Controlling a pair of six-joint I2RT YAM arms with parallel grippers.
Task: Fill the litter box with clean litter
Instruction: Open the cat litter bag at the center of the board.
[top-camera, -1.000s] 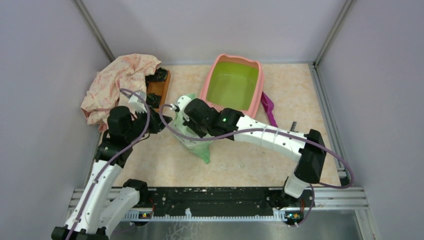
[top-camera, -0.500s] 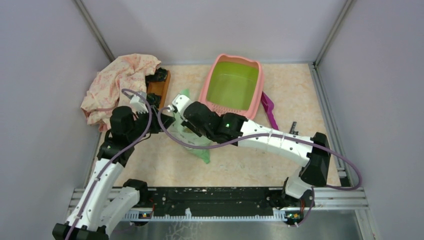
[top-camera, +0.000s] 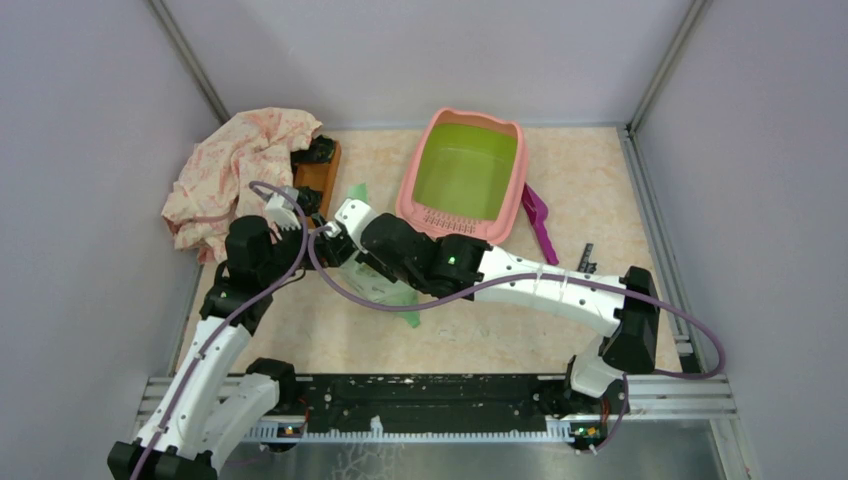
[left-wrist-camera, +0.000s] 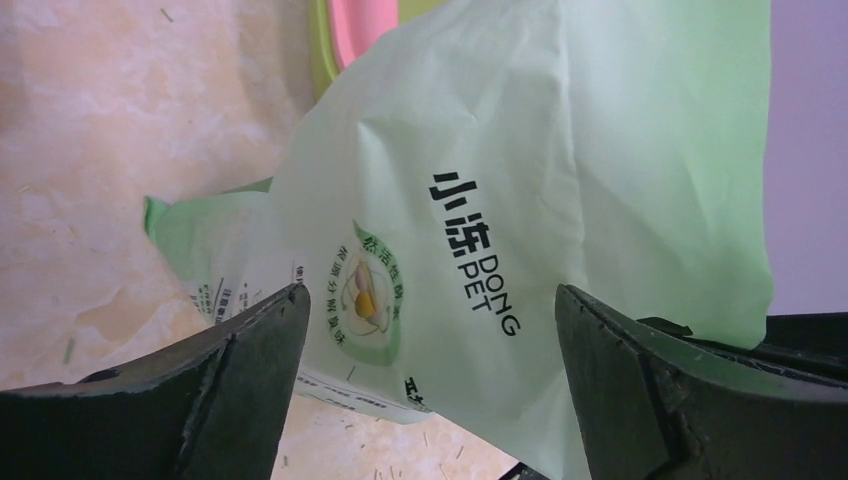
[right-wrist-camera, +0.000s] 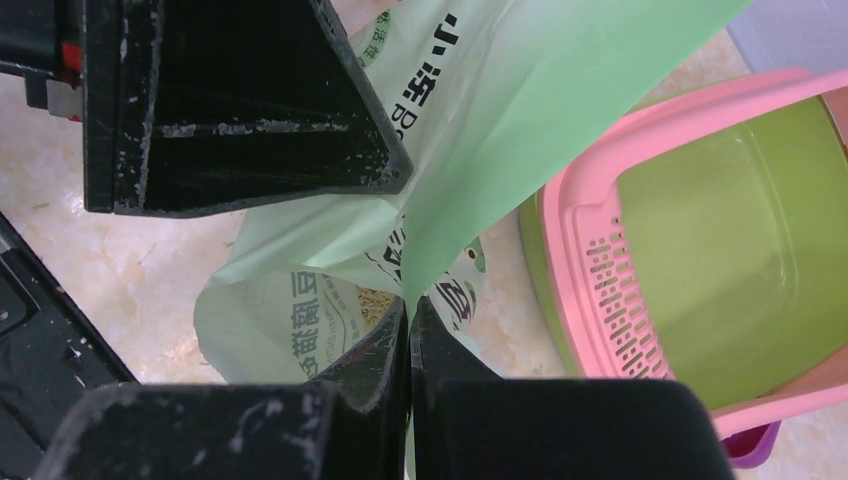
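In the top view, the right arm lies across the light green bag (top-camera: 388, 292), so most of the bag is hidden. Only a corner and a lower bit peek out. The pink flowery cloth (top-camera: 240, 165) in the upper left covers part of a brown wooden thing (top-camera: 320, 178). The magenta scoop (top-camera: 538, 218) lies just to the right of the litter box (top-camera: 412, 185).

The litter box sits at the top middle of the table (top-camera: 520, 325), to the upper right of the bag. Its green inside faces up.

The left wrist view shows the bag up close. You can read "DONG PET" in dark letters, with two Chinese signs beside it. The small print lower down is too tiny to read. In the right wrist view the same words are cut off by a black finger.

The left gripper (left-wrist-camera: 432, 310) is spread wide, with the bag showing between its fingers. The right gripper (right-wrist-camera: 408, 325) is squeezed tight on a thin fold of the bag. Just beside it is a grainy beige patch (right-wrist-camera: 372, 303); I cannot tell if it is real grains or print.
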